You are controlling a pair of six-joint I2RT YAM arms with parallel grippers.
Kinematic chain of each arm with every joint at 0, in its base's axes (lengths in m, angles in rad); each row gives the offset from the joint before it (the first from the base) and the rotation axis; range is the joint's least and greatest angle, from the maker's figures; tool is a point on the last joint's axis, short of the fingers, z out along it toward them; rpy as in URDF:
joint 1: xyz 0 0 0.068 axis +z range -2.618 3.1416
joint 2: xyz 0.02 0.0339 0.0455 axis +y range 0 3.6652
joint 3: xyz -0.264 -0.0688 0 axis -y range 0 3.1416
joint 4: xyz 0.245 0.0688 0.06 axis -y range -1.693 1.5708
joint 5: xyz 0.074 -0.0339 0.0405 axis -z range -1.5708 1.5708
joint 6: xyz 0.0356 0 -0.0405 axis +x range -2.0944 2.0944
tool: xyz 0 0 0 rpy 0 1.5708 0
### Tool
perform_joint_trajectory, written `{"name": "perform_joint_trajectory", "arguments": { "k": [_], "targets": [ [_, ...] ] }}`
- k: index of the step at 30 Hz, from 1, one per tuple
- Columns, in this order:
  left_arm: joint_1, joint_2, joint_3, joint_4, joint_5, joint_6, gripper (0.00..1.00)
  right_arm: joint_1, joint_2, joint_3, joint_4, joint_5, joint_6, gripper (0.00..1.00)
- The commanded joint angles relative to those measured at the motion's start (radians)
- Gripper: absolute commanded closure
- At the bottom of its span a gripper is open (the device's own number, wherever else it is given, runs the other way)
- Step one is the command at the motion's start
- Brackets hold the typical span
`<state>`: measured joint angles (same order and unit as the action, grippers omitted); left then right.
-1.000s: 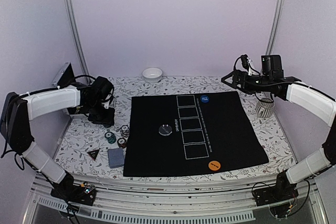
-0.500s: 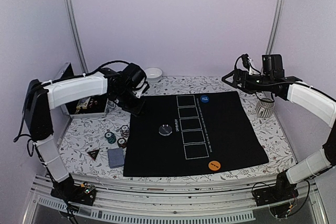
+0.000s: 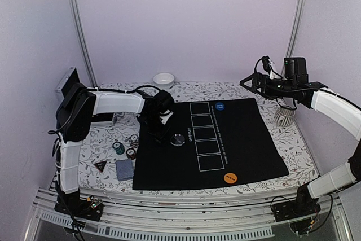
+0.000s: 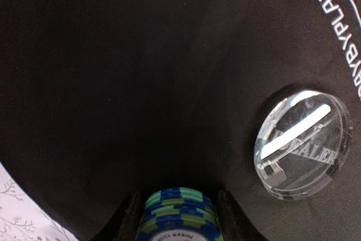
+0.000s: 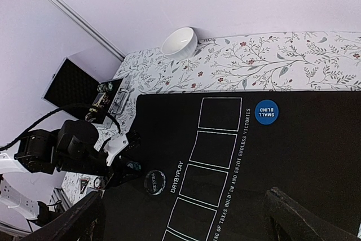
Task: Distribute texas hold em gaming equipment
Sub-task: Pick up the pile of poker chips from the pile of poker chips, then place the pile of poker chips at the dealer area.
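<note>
My left gripper [image 3: 160, 133] is shut on a stack of green-and-blue striped poker chips [image 4: 179, 202], low over the black mat [image 3: 242, 139], just left of the clear dealer button [image 3: 178, 139], which also shows in the left wrist view [image 4: 299, 145]. More chips [image 3: 119, 148] lie left of the mat, with a black-red triangle marker [image 3: 100, 165] and a grey-blue card deck [image 3: 124, 169]. A blue small-blind button [image 3: 220, 106] and an orange button [image 3: 229, 178] lie on the mat. My right gripper [image 3: 248, 83] is open and empty, high above the mat's far right corner.
A small white bowl [image 3: 163, 79] stands at the back. The open aluminium case [image 3: 70, 86] stands at the far left. A white ribbed cup [image 3: 285, 115] stands right of the mat. The mat carries a printed column of card boxes [image 3: 204, 134].
My left arm has swung from beside the case on the left across to the mat, ending beside the dealer button with the chips in its jaws. The right arm has hardly moved.
</note>
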<state>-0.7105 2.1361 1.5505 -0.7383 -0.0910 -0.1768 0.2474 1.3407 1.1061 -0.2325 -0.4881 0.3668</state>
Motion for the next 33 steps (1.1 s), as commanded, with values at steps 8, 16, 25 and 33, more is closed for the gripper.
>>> {"name": "perform_joint_trajectory", "arguments": {
  "k": [8, 16, 25, 33],
  "targets": [
    [-0.009, 0.007, -0.02, 0.072, 0.017, 0.031, 0.78, -0.004, -0.029, -0.008, -0.012, 0.01, 0.002, 0.01],
    [-0.009, -0.009, -0.017, 0.054, -0.007, 0.027, 0.49, -0.003, -0.028, -0.004, -0.011, 0.01, 0.003, 0.01],
    [-0.008, -0.099, 0.074, 0.027, 0.017, 0.027, 0.41, -0.003, -0.031, -0.001, -0.011, 0.011, 0.005, 0.01],
    [0.068, -0.343, 0.033, -0.016, 0.06, -0.005, 0.11, -0.003, -0.046, -0.005, -0.013, 0.016, 0.0, 0.01]
  ]
}}
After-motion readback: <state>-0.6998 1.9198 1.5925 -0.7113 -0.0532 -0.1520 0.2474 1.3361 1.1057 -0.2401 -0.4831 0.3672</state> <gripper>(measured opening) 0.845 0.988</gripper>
